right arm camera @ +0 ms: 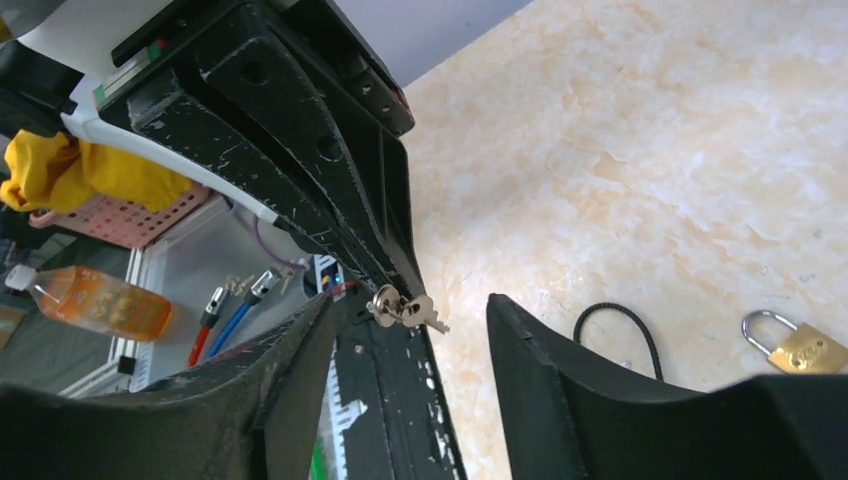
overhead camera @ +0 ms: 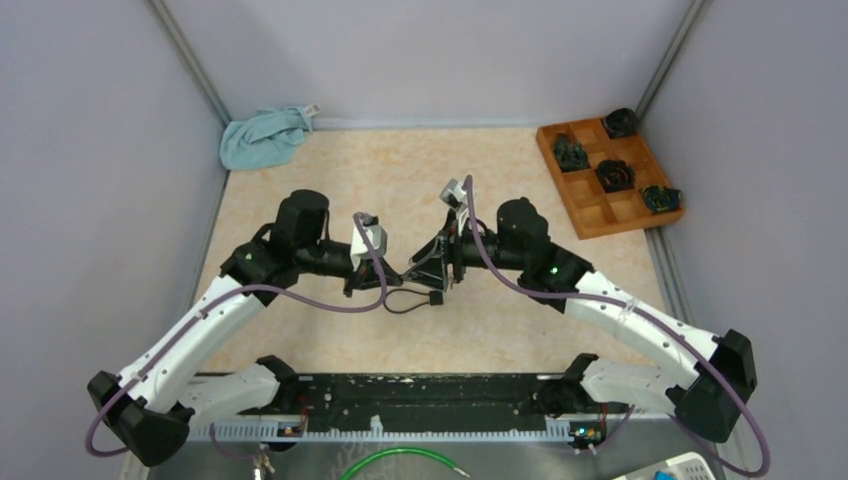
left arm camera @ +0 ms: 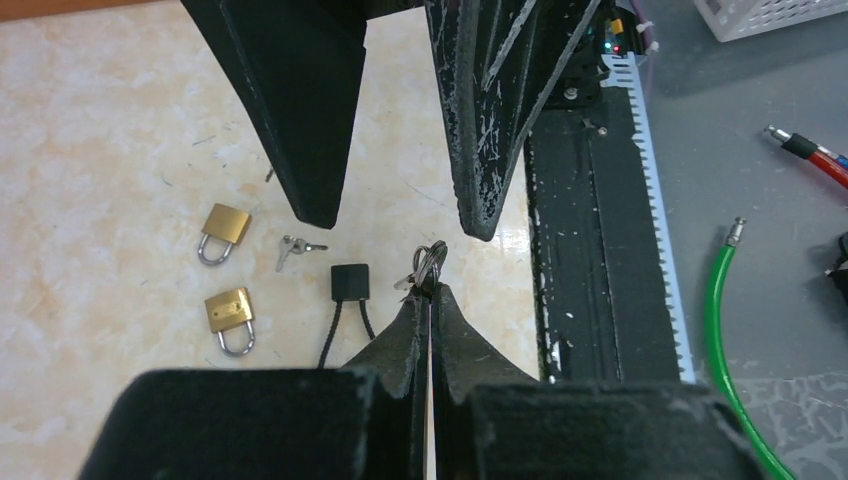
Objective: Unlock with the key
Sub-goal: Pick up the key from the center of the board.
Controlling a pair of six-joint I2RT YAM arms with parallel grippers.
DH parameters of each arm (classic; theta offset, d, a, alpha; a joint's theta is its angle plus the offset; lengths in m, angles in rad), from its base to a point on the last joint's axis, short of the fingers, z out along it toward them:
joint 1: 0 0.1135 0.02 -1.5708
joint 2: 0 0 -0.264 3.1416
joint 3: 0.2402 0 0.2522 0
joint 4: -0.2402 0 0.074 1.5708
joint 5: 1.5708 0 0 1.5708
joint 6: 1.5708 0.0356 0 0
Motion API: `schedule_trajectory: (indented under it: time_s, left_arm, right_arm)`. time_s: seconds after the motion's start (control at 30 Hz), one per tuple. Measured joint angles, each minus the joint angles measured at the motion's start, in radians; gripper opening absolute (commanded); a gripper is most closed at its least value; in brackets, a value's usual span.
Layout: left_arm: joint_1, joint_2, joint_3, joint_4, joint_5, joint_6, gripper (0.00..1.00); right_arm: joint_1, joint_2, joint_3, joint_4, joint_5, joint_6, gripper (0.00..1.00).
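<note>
My left gripper [left arm camera: 430, 292] is shut on a small ring of silver keys [left arm camera: 430, 266], pinched at its fingertips and held above the table. The same keys [right arm camera: 405, 308] hang between the two spread fingers of my right gripper [right arm camera: 412, 335], which is open and touches nothing. The two grippers meet tip to tip at mid-table [overhead camera: 412, 275]. Two brass padlocks [left arm camera: 226, 228] [left arm camera: 230, 318] lie on the table below, with a loose small key [left arm camera: 297, 246] beside them. A black cable lock [left arm camera: 350, 283] with a cord loop lies close by. One brass padlock [right arm camera: 800, 345] shows in the right wrist view.
A wooden compartment tray [overhead camera: 590, 215] with dark objects stands at the back right. A blue cloth [overhead camera: 262, 137] lies in the back left corner. The black rail [overhead camera: 420, 395] runs along the near edge, with a green cable [left arm camera: 715, 330] beyond it.
</note>
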Motion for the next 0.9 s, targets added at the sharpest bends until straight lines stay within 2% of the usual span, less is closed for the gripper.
schedule_trajectory:
  time_s: [0.23, 0.4, 0.57, 0.7, 0.9]
  left_arm:
    - [0.0, 0.027, 0.024, -0.059, 0.027, -0.011, 0.0]
    - [0.0, 0.055, 0.05, -0.105, 0.028, -0.011, 0.0]
    - [0.0, 0.077, 0.069, -0.143, 0.025, -0.008, 0.0]
    - [0.0, 0.091, 0.088, -0.181, 0.024, -0.007, 0.0]
    - [0.0, 0.114, 0.115, -0.237, 0.023, -0.005, 0.0]
  right_arm:
    - [0.003, 0.029, 0.0, 0.031, -0.05, 0.001, 0.39]
    - [0.023, 0.068, 0.0, 0.042, -0.074, 0.003, 0.31]
    - [0.037, 0.092, 0.0, 0.015, -0.084, 0.002, 0.17]
    - [0.04, 0.091, -0.005, 0.019, -0.077, 0.001, 0.01]
    - [0.053, 0.091, -0.005, 0.003, -0.048, -0.008, 0.0]
